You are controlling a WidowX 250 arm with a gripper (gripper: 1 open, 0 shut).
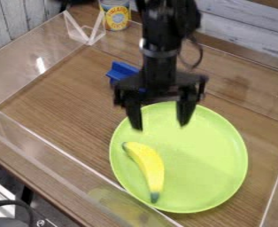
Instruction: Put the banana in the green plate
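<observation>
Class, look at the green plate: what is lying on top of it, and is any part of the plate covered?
The banana lies on the green plate, covering a strip of it. The open gripper hangs above, hiding part of the far rim.

1. I see a wooden table [58, 97] with a brown grain, glossy enough to catch pale glare from the light overhead.
2. Clear plastic walls [23, 146] fence the table along its near and left edges.
3. Behind, I see a pale, horizontally ribbed wall [254, 27].
</observation>
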